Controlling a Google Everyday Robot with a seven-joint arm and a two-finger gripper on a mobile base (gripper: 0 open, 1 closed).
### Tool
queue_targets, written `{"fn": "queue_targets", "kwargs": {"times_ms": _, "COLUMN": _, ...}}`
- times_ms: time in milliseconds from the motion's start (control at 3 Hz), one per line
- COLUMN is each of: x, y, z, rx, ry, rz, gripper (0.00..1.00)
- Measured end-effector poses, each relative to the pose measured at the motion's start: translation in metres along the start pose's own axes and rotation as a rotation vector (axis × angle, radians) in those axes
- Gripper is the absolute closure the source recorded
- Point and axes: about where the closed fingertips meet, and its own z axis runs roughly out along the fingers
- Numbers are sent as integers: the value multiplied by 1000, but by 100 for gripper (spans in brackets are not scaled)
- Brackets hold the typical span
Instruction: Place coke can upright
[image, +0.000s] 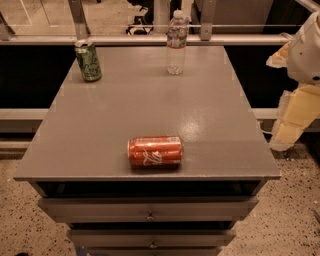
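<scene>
While the coke can (155, 150) lies sideways near the front of the tabletop (125, 100), the claw (290, 127) hangs off right — whether wide or narrow, I cannot tell.

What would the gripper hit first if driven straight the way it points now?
The gripper hangs beyond the right edge of the table, seemingly pointing down. Straight on, it likely meets the floor first, not the table or the coke can lying on its side. Depth is unclear.

White script on the coke can (155, 151) is illegible; the hand (289, 131) hangs right of the table (125, 100).
</scene>
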Motion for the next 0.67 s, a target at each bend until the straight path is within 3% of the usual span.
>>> {"fn": "queue_targets", "kwargs": {"times_ms": 333, "x": -4, "y": 1, "z": 2, "rx": -1, "ry": -7, "rz": -3, "gripper": 0}}
{"fn": "queue_targets", "kwargs": {"times_ms": 667, "x": -71, "y": 19, "z": 28, "rx": -23, "ry": -96, "rz": -55, "gripper": 0}}
